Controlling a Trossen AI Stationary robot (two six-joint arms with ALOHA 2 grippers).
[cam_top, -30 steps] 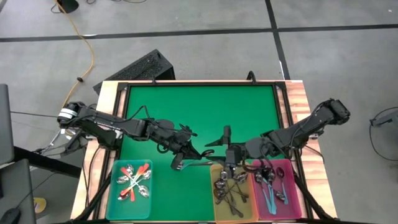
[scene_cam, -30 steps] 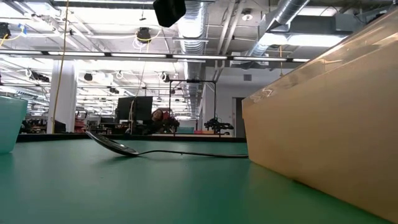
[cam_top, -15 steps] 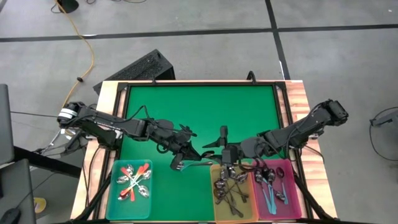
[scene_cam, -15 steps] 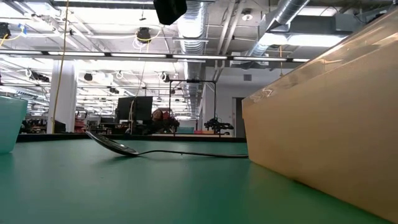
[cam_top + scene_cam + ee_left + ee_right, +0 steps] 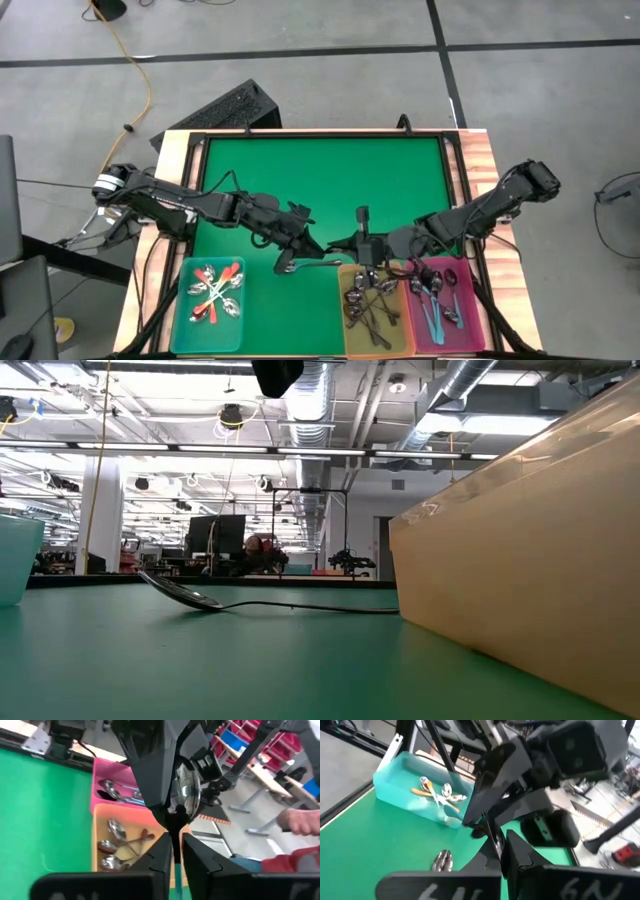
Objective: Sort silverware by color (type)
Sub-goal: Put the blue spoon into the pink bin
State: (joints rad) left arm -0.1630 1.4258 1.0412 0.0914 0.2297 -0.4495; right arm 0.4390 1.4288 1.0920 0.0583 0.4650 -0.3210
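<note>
On the green table mat (image 5: pixel 320 180), a dark-handled metal spoon (image 5: pixel 305 265) lies flat near the middle, between the teal plastic bin (image 5: pixel 208 318) on the left and the yellow plastic bin (image 5: pixel 372 320) to its right; the low view shows its shiny bowl (image 5: pixel 185 593) resting on the mat and its thin handle running right to the translucent yellow wall (image 5: pixel 520 560). The left gripper (image 5: pixel 308 243) hangs just beyond the spoon's bowl end, and in its own wrist view its two dark fingers (image 5: pixel 162 857) stand narrowly apart with a thin dark stem between them; whether they actually pinch it cannot be told. The right gripper (image 5: pixel 362 243) sits close beside it, at the far rim of the yellow bin, facing the left one, and its fingers (image 5: pixel 517 852) are likewise drawn close together around a slim dark piece, with the grip unclear. The teal bin holds orange-red-handled spoons (image 5: pixel 215 290), the yellow bin dark plain-metal spoons (image 5: pixel 368 305), and the pink plastic bin (image 5: pixel 445 315) on the far right holds light blue-handled spoons (image 5: pixel 436 300).
</note>
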